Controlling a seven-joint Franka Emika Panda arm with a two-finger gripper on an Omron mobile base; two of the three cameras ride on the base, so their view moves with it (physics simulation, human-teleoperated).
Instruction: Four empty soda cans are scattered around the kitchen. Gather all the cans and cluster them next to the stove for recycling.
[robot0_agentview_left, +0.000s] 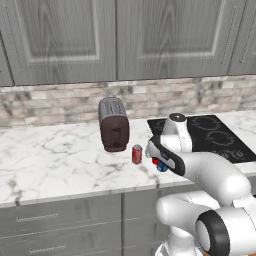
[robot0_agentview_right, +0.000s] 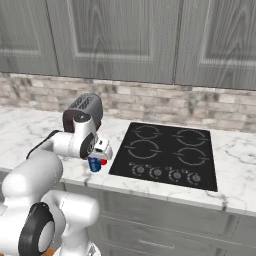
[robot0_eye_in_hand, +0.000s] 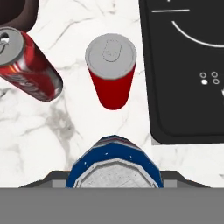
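My gripper (robot0_eye_in_hand: 114, 176) is shut on a blue soda can (robot0_eye_in_hand: 114, 162), held upright over the counter just left of the stove's front corner; the same can shows under the hand as blue can (robot0_agentview_left: 162, 167) and blue can (robot0_agentview_right: 94, 164). A plain red can (robot0_eye_in_hand: 110, 70) stands on the marble right beyond it, close to the stove's left edge. A patterned red can (robot0_eye_in_hand: 30, 65), also red can (robot0_agentview_left: 137, 154), stands further left, in front of the toaster. The stove (robot0_agentview_left: 215, 134) (robot0_agentview_right: 165, 150) (robot0_eye_in_hand: 188, 78) is a flat black cooktop with white rings.
A dark brown toaster (robot0_agentview_left: 113, 124) (robot0_agentview_right: 85, 106) stands on the white marble counter (robot0_agentview_left: 55, 160) left of the stove, against the stone backsplash. Grey wall cabinets (robot0_agentview_left: 125, 40) hang above, and grey drawers (robot0_agentview_left: 60, 225) sit below the counter's front edge.
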